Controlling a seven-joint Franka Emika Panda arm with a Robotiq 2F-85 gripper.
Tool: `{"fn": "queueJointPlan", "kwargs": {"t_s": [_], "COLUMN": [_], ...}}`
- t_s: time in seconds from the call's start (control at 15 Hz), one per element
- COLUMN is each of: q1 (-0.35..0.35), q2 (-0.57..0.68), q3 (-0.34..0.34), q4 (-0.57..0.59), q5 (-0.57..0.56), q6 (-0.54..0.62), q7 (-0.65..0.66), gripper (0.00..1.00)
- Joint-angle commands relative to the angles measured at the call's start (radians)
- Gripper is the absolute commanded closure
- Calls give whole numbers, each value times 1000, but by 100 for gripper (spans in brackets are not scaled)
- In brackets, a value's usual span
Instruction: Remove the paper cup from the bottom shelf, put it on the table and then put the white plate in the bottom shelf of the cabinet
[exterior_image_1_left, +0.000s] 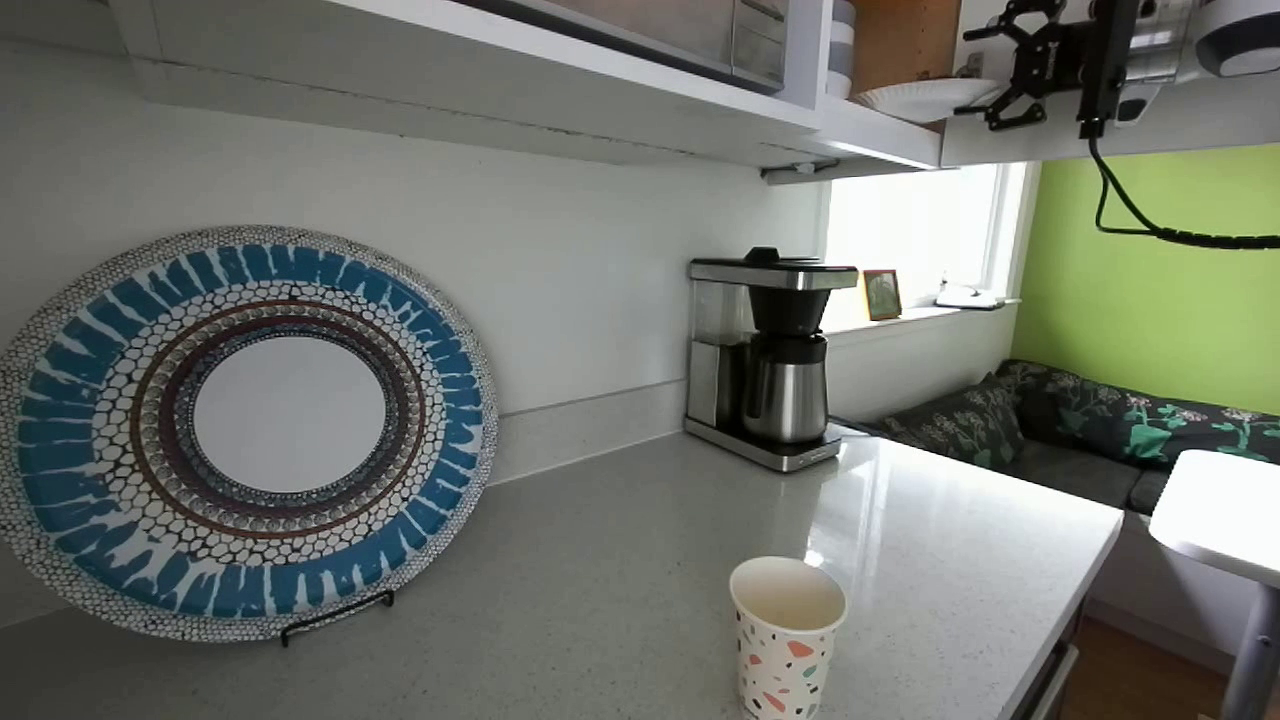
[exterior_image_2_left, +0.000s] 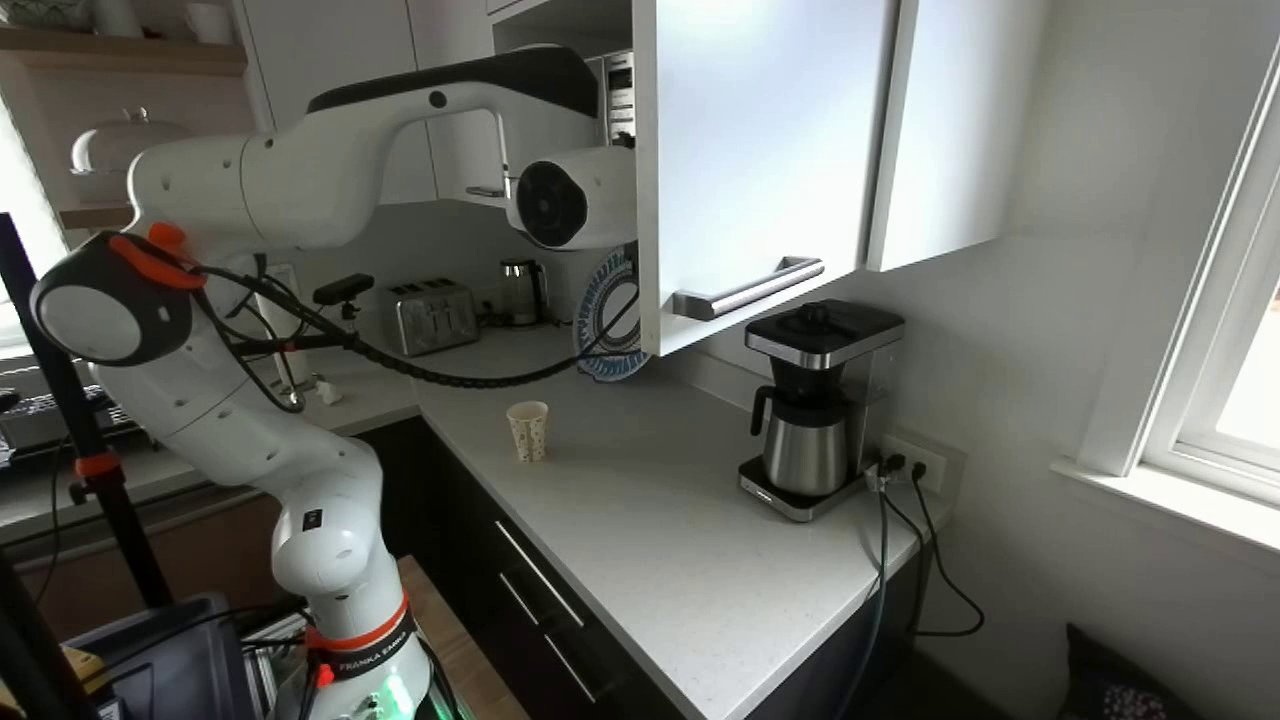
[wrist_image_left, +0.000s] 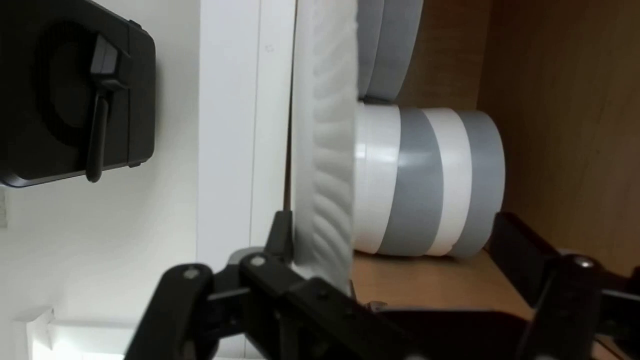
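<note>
In the wrist view the fingers (wrist_image_left: 522, 255) were nearly black and softly focused, the white plate (wrist_image_left: 327, 150) between them slightly blurred, and the inside of the cabinet (wrist_image_left: 545, 100) beyond them dim and brown. In an exterior view, daylight burned the window (exterior_image_1_left: 910, 235) below the fingers to flat white and laid a streak of glare on the counter (exterior_image_1_left: 650, 540) farther down; at the frame's edge, well left of the fingers, the patterned plate (exterior_image_1_left: 290, 410) looked stretched.
</note>
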Motion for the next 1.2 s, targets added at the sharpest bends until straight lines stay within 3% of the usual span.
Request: {"fn": "queueJointPlan", "kwargs": {"t_s": [0.0,0.67,1.13], "q1": [5,4,-6], "q2": [-19,-36,-64], "q3": [-8,-17,-61], "q4": [-40,-40,-42], "q5": [-50,-129,-239], "q6": [-34,-93,-227], "q7": [38,39,8], "gripper": [0,0,0]}}
